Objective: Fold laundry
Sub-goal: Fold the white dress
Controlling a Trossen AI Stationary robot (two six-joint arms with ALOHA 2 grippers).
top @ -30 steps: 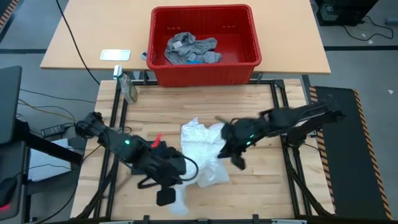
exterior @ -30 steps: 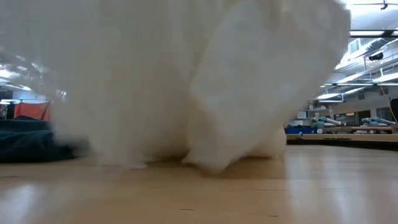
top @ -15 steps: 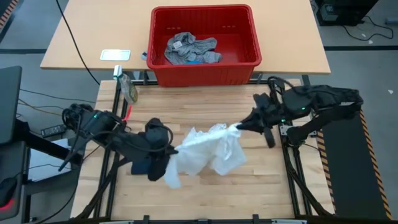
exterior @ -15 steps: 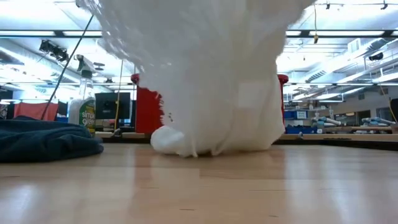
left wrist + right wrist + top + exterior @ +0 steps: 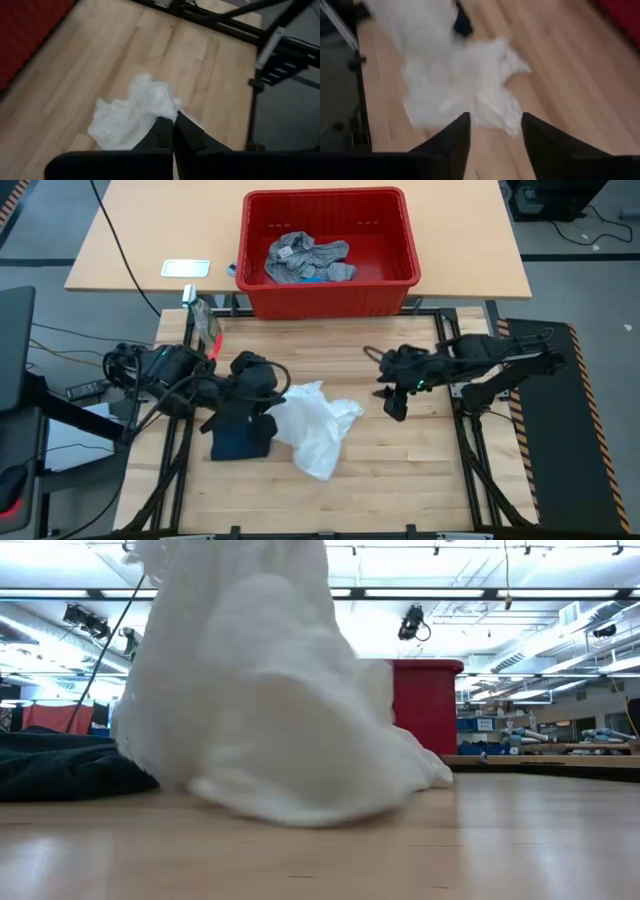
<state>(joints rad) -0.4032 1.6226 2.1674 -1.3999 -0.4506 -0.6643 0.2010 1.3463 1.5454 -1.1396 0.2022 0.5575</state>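
Two grippers flank my white garment (image 5: 312,425) from above: left gripper (image 5: 268,402) pinches its near edge, right gripper (image 5: 393,392) hangs well apart, released. Low down, cloth (image 5: 262,710) slumps on the table (image 5: 500,840). My left wrist shows clenched fingers (image 5: 172,131) gripping cloth. My right wrist shows spread fingers (image 5: 451,142), garment straight ahead.

Ceiling strip lights (image 5: 480,592), wood tabletop (image 5: 400,470)
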